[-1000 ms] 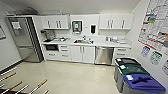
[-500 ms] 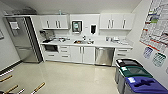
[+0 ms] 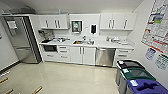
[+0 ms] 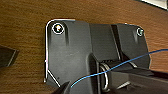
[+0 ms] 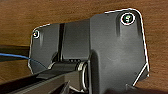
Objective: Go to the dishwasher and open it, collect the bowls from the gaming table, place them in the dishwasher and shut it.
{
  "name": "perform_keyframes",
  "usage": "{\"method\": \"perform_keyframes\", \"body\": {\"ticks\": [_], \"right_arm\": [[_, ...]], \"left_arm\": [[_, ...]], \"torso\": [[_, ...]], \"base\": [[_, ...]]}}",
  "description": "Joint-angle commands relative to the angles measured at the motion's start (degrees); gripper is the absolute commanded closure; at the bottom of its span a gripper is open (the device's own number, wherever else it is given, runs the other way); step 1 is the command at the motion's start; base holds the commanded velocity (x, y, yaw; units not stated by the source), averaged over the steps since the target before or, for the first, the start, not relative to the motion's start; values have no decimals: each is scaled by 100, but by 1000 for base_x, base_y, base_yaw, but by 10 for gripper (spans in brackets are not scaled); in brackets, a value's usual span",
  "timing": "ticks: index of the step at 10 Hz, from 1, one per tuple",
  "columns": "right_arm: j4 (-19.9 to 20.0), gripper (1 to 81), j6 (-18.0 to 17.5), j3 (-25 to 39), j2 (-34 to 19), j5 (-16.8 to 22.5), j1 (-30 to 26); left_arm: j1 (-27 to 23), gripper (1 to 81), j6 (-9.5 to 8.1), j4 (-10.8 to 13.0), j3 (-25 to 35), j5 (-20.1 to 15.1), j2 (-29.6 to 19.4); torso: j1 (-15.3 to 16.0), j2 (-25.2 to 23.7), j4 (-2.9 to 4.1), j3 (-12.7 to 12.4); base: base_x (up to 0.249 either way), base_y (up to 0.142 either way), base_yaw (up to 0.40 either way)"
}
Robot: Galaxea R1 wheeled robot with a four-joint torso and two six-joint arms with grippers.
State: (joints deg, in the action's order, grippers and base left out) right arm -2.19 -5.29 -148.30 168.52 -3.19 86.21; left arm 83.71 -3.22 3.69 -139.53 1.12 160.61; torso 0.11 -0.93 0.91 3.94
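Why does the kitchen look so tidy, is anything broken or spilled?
Nothing stands out. The dishwasher is shut, the white cabinet doors are closed, the floor looks dry, and the bins stand in a row.

The dishwasher (image 3: pixel 105 57) sits shut under the white counter (image 3: pixel 100 44), right of the sink (image 3: pixel 83 42). Three bins (image 3: pixel 136 77) line the right wall.

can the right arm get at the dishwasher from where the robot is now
Probably not yet. The dishwasher sits shut under the counter across a stretch of open floor, well ahead of the robot. Nothing blocks the path; distance is the only obstacle.
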Motion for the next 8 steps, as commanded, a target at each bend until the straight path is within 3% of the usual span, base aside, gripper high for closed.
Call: {"method": "perform_keyframes", "body": {"ticks": [1, 8], "right_arm": [[-79, 10, 37, 4, -27, 302, -249], [-71, 10, 28, -93, -35, 302, -231]], "left_arm": [[-219, 10, 14, 53, 31, -288, -99], [-201, 10, 14, 53, 31, -262, -108]], "torso": [[-2, 0, 0, 0], [0, 0, 0, 0]], "base": [[115, 0, 0], [115, 0, 0]]}}
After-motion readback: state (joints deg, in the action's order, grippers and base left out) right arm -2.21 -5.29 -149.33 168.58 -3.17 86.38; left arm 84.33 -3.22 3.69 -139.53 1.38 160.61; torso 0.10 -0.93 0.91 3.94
